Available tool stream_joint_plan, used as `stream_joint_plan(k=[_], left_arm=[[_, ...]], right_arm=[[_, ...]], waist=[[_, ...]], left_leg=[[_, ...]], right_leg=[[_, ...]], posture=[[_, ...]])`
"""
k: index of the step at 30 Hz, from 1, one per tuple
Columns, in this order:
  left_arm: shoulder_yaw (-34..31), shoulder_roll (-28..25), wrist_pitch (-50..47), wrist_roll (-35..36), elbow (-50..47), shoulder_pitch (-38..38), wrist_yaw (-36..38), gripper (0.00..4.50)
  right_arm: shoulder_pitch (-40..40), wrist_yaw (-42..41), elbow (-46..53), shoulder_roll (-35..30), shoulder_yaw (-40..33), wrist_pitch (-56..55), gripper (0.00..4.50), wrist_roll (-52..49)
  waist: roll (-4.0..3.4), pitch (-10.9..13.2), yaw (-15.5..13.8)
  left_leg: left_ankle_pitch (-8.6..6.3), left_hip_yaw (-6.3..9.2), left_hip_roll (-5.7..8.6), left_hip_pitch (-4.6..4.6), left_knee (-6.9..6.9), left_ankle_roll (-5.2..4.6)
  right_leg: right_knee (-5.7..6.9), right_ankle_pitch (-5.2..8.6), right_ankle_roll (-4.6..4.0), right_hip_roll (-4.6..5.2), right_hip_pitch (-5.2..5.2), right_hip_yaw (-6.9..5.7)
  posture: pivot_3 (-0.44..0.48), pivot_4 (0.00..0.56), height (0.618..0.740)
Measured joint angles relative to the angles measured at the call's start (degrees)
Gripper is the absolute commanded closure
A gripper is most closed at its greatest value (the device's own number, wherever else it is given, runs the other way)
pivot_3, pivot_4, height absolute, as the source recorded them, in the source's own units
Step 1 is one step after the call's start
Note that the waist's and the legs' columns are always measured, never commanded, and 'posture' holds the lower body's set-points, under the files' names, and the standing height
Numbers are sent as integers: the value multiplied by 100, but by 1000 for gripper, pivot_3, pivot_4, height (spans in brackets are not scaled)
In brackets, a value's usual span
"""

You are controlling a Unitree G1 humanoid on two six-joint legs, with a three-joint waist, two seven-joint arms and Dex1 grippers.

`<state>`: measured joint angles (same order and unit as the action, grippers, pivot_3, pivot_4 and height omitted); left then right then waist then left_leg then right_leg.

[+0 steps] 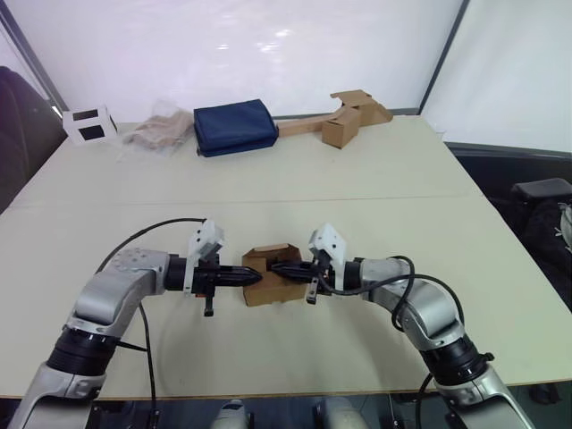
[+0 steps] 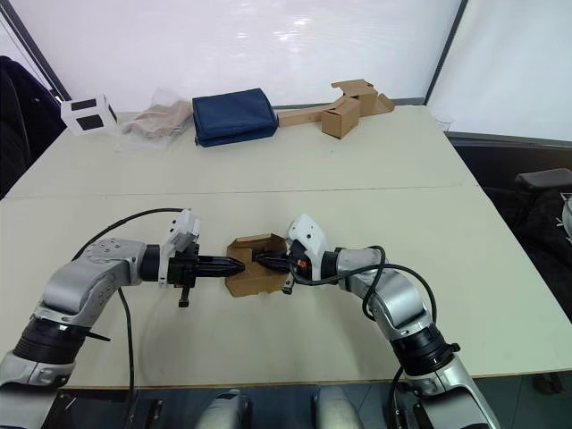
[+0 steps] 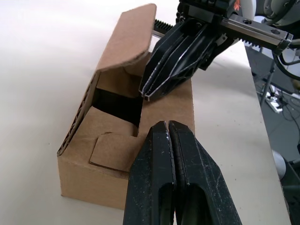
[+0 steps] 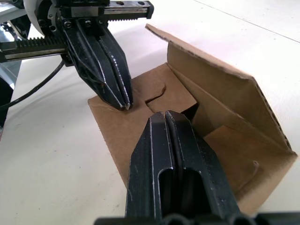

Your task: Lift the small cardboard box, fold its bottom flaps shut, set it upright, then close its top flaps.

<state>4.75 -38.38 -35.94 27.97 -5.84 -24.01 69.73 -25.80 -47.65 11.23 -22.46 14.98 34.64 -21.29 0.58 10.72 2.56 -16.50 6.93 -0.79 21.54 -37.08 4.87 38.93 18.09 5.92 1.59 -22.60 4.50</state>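
Observation:
The small cardboard box (image 1: 268,293) sits on the table close in front of me, its open end facing up. One long top flap (image 3: 129,40) stands upright on the far side. The others are folded inward, among them one with a notched edge (image 4: 159,96). My left gripper (image 1: 257,278) is shut, its tip resting on a folded flap at the box's left edge. My right gripper (image 1: 273,266) is shut too, and its tip reaches over the box from the right. The two tips nearly meet above the opening. The bottom flaps are hidden under the box.
At the table's far edge lie a navy blue bag (image 1: 234,128), a crumpled plastic bag (image 1: 161,132), a white box with dark windows (image 1: 89,123) and a brown box joined to a long cardboard strip (image 1: 344,121). Chairs stand beyond the right table edge.

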Motion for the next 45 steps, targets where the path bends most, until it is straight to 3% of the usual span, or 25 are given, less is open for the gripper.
stream_joint_plan(k=[8,12,17,21,31,38,45], left_arm=[[5,-26,11,7,-16,11,-86,4459],[12,-37,10,16,-53,22,-113,4459],[13,-74,1,21,-109,40,-122,4459],[14,-77,-10,28,-146,44,-143,4459],[1,-179,-98,88,-206,74,-149,4459],[-339,-644,-349,407,-310,204,8,4459],[-520,-452,-323,514,372,-735,-65,4459]], right_arm=[[-353,-149,779,-504,-979,622,4500,-895],[-937,-170,440,-471,-1097,581,4500,-935],[-1579,-131,-1109,14,-510,-238,4500,-132],[-1588,-321,-1681,279,-16,-638,4500,226],[-960,-626,-1373,137,301,-949,4500,564],[-871,-629,-1361,118,383,-1262,4500,871],[-830,-617,-1259,117,346,-1206,4500,888]], waist=[[-2,1,12],[-2,1,11],[-2,1,23],[-4,2,5],[-4,2,32],[-4,2,30],[-3,2,6]], left_leg=[[0,0,-1,-4,4,-1],[0,0,-2,-5,6,-1],[0,-4,-2,-3,10,-1],[0,-4,-1,7,8,0],[0,-4,-2,-6,9,0],[0,-3,-3,-7,9,0],[0,-2,-2,-7,7,0]], right_leg=[[-2,0,0,-2,3,0],[-3,1,-1,-3,2,0],[-3,1,-2,-2,-4,2],[-5,1,-2,2,-9,1],[-4,1,-3,0,-1,2],[-5,1,-3,-1,2,1],[-6,2,-3,-2,5,-2]], posture=[[0,150,740],[0,150,740],[0,150,740],[0,150,740],[0,150,740],[0,150,740],[0,150,740]])
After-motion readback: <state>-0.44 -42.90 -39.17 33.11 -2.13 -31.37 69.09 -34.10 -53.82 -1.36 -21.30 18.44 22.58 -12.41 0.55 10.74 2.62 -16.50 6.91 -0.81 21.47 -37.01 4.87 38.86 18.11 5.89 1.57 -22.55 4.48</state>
